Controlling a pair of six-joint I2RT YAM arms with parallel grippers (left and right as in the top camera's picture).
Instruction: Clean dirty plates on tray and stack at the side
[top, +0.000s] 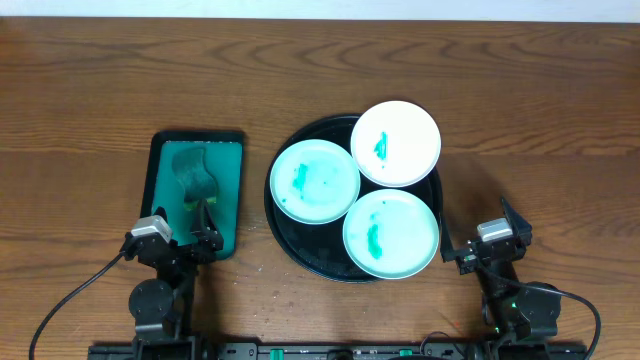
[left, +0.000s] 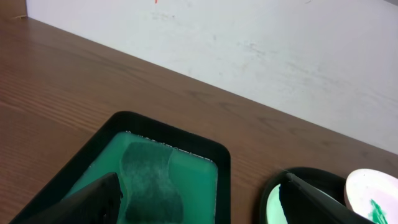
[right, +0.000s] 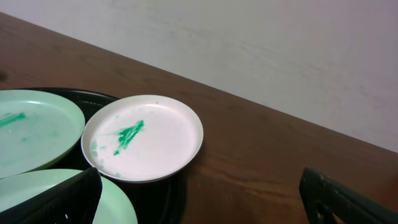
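Black tray (top: 305, 245), overhead: centre of wooden table (top: 100, 90), carrying three dirty plates (top: 314, 181), edges touching, each green-smeared; two mint, far one white.
Left wrist: left gripper (left: 202, 179) jaws spread, holding nothing, above green tray (left: 180, 138).
Right wrist: right gripper (right: 199, 176) spread wide, empty, near plates.

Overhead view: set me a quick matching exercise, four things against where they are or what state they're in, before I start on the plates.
Things:
1. white plate
2. dark green sponge
3. left gripper
4. right gripper

Places or states:
A. open, just right of the black tray
B. lying inside the green tray
C. far right part of the black tray
D. open, over the green tray's near end

Pairs: 1-C, 2-B, 3-D, 4-A
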